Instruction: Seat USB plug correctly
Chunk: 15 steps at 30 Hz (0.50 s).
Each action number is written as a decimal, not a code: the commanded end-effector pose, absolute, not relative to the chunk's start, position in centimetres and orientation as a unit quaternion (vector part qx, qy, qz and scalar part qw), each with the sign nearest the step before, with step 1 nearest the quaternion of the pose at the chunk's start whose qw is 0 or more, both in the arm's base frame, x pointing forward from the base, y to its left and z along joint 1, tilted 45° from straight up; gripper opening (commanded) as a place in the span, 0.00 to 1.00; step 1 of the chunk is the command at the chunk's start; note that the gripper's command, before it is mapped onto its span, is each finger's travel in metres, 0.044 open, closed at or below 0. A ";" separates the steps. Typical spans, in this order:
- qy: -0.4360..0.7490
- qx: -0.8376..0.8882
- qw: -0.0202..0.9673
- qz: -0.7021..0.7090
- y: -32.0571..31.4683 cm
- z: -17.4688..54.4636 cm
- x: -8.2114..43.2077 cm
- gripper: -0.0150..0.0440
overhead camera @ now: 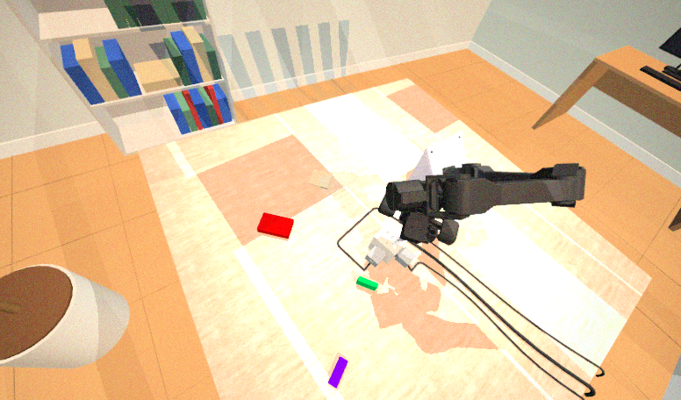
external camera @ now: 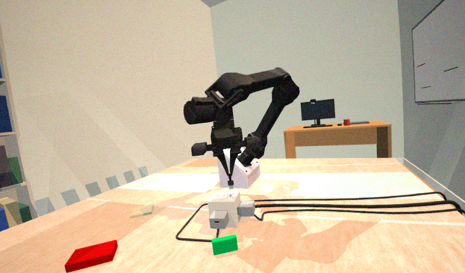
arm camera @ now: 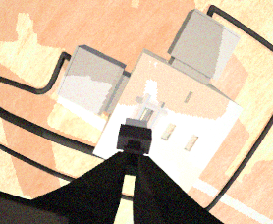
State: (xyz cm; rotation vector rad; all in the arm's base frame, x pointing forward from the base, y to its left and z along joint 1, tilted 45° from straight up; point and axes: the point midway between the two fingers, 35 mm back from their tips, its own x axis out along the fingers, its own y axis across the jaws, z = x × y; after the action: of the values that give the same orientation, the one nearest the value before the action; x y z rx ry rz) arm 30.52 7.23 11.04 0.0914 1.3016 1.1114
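Note:
The power cube [overhead camera: 383, 249] [external camera: 224, 211] [arm camera: 210, 118] stands pale on the table, with slots on its top. My gripper [external camera: 230, 177] [arm camera: 132, 163] points down over it, shut on the USB plug [external camera: 230, 182] [arm camera: 135, 137]. The plug has a black body and a short silver end pointing down. It is out of the socket [external camera: 229, 195] [arm camera: 146, 114], held a little above the cube's top. In the wrist view the plug partly covers the socket and looks turned relative to the cube's edges. Which way round its inside faces cannot be told.
Grey plugs [external camera: 218, 220] [external camera: 246, 208] [arm camera: 92, 81] [arm camera: 203, 45] stick out of two cube sides. Black cables [overhead camera: 482, 297] [external camera: 329, 204] run across the table. A green block [overhead camera: 367, 282] [external camera: 225, 244] lies close by; a red block [overhead camera: 275, 225] [external camera: 91, 255] and purple block [overhead camera: 337, 371] lie farther off.

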 end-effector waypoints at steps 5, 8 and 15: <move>0.521 -0.027 0.656 0.546 7.2 11.0 30.5 0.25; 0.499 -0.053 0.654 0.566 7.2 11.0 30.5 0.25; 0.445 -0.112 0.646 0.609 7.2 11.0 30.5 0.25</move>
State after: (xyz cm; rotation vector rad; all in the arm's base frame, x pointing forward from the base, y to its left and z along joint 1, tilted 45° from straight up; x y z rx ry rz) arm 30.52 7.23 11.04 -0.2004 1.0617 1.3466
